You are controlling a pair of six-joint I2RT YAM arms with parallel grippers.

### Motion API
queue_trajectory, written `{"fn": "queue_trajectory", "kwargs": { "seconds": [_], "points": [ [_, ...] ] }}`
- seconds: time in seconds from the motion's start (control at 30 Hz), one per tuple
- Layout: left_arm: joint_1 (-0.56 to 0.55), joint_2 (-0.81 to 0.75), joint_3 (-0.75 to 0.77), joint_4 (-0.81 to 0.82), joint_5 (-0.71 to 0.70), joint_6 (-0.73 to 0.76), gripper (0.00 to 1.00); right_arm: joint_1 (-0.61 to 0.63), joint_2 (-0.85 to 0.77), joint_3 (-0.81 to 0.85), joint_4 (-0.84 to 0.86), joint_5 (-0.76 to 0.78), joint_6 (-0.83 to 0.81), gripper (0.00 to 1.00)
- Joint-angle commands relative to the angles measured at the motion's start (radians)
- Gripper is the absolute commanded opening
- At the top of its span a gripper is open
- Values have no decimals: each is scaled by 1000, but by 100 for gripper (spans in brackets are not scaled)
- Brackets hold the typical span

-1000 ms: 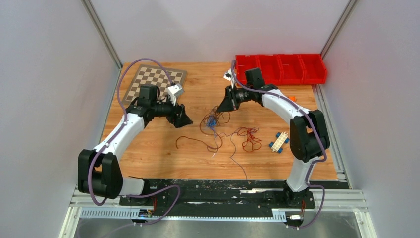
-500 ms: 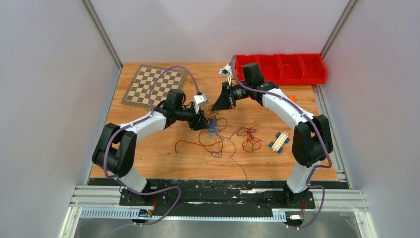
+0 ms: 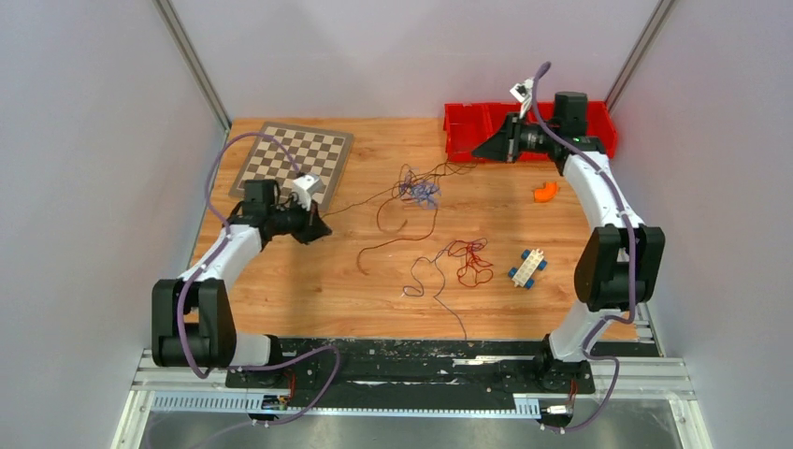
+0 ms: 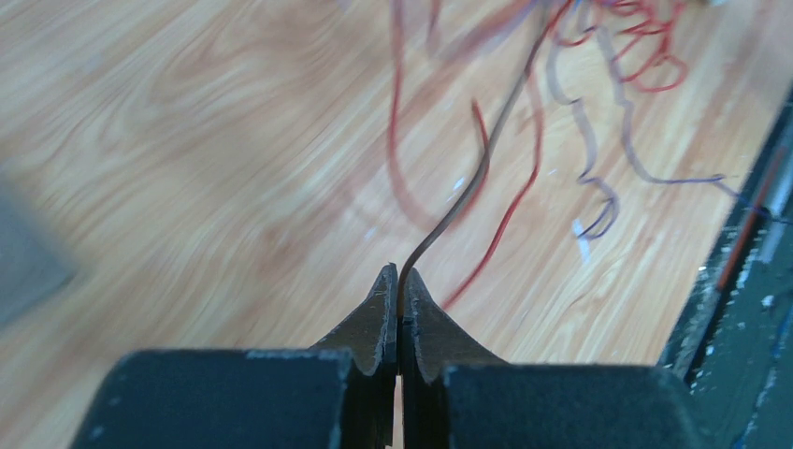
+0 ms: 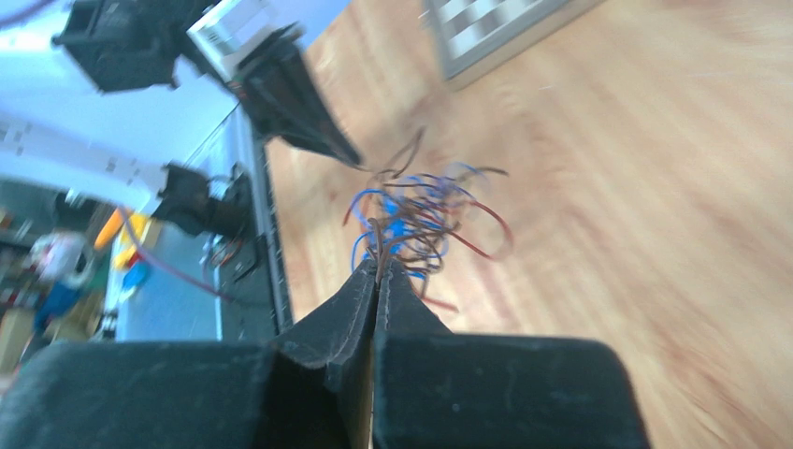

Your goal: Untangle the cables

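The cables are thin red, blue-purple and dark brown wires. A blue and brown tangle [image 3: 417, 192] is strung between my two grippers near the table's middle. My left gripper [image 3: 322, 224] is shut on a dark brown cable [image 4: 468, 187] that runs from its tips [image 4: 399, 279] toward the tangle. My right gripper [image 3: 479, 152], by the red bins, is shut on another brown strand [image 5: 379, 245] leading into the knot [image 5: 421, 210]. A red bundle [image 3: 472, 263], a long red cable [image 3: 382, 245] and a purple wire [image 3: 439, 290] lie loose on the wood.
A chessboard [image 3: 295, 159] lies at the back left, beside the left arm. Red bins [image 3: 486, 126] stand at the back right under the right wrist. An orange piece [image 3: 544, 192] and a white-and-blue brick block [image 3: 528, 267] lie on the right. The black base rail [image 3: 411, 351] borders the near edge.
The left gripper shut on the brown cable at the tangle and pulled back left. The right arm swung back toward the bins. The tangle stretched between them and shifted farther back.
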Motion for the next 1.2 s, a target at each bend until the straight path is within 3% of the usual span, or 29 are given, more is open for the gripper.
{"fn": "queue_trajectory", "kwargs": {
  "seconds": [0.0,0.23,0.4,0.6,0.77,0.87,0.9,0.93,0.97,1.07,1.17],
  "points": [
    [163,-83,-14,-233,-39,162,0,-50,-106,30,-1,6,1,0],
    [412,-173,-10,-493,-73,440,0,-165,-143,-15,-93,73,-108,0],
    [590,-145,-31,-567,-135,614,0,-203,-142,-9,-151,87,-173,0],
    [644,-105,-44,-521,-218,657,0,-200,-143,-24,-165,89,-189,0],
    [634,-78,-39,-473,-236,604,0,-145,-145,-27,-163,66,-171,0],
    [605,-88,12,-534,-146,610,1,-73,-153,-39,-162,29,-147,0],
    [578,-110,23,-549,-76,599,22,-27,-156,-43,-159,19,-136,0],
    [560,-124,47,-563,-44,586,36,14,-157,-46,-154,10,-123,0],
    [507,-150,75,-564,15,539,60,56,-158,-48,-146,1,-109,0],
    [307,-196,119,-459,69,389,91,174,-163,-42,-117,-5,-84,0],
    [126,-217,146,-280,72,178,99,258,-167,-22,-79,4,-60,0]
  ]
}}
